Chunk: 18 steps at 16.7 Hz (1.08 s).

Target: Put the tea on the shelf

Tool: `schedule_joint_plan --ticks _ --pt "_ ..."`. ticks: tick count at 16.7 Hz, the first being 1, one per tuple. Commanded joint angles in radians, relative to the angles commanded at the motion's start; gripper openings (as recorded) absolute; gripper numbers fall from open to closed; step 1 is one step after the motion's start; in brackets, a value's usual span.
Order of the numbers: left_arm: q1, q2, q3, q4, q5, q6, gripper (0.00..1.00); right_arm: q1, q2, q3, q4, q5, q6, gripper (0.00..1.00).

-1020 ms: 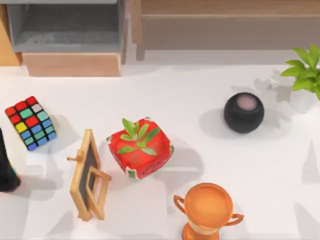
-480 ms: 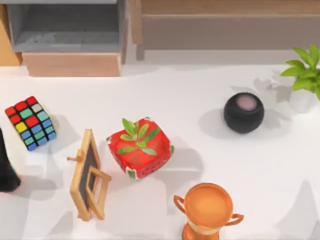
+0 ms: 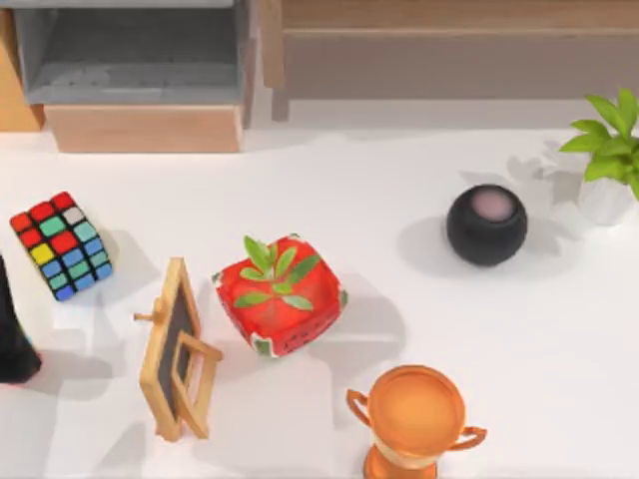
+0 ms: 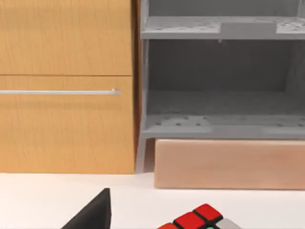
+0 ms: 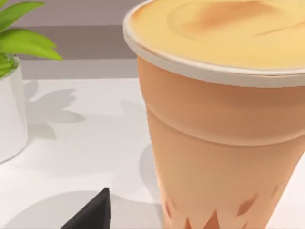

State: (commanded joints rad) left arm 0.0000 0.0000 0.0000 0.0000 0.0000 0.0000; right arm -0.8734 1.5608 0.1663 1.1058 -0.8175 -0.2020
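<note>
Tea (image 5: 224, 124) stands upright on the counter (image 3: 399, 170), close before the right end effector, ready for grasping; its finger spread cannot be told.

Left arm (image 3: 12, 339) low at the table's left edge, dark fingertip (image 4: 93, 214) forward.

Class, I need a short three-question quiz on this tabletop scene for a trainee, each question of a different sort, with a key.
1. True or false: in the top view, the shelf runs along the far edge of the table, to the right of the grey-lined box.
2. In the right wrist view, what stands close in front of the camera? A) an orange tea cup B) a kettle C) a bowl
3. Fill in: in the top view, the colourful cube lies near the table's ____ side.

Key: 1 true; 2 A, the tea cup; 3 left.
</note>
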Motion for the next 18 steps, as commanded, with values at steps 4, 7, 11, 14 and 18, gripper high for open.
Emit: schedule_joint_plan --ticks 4,7,11,14,18 --pt "0.000 0.000 0.000 0.000 0.000 0.000 1.00 -0.004 0.033 0.004 0.035 -0.008 -0.012 1.00" --pt "0.000 0.000 0.000 0.000 0.000 0.000 1.00 0.000 0.030 0.000 0.032 -0.006 -0.011 1.00" --pt "0.000 0.000 0.000 0.000 0.000 0.000 1.00 0.052 0.104 0.057 0.069 0.048 0.011 1.00" --pt "0.000 0.000 0.000 0.000 0.000 0.000 1.00 0.141 0.217 0.140 0.118 0.136 0.041 1.00" --pt "0.000 0.000 0.000 0.000 0.000 0.000 1.00 0.231 0.320 0.218 0.158 0.225 0.068 1.00"
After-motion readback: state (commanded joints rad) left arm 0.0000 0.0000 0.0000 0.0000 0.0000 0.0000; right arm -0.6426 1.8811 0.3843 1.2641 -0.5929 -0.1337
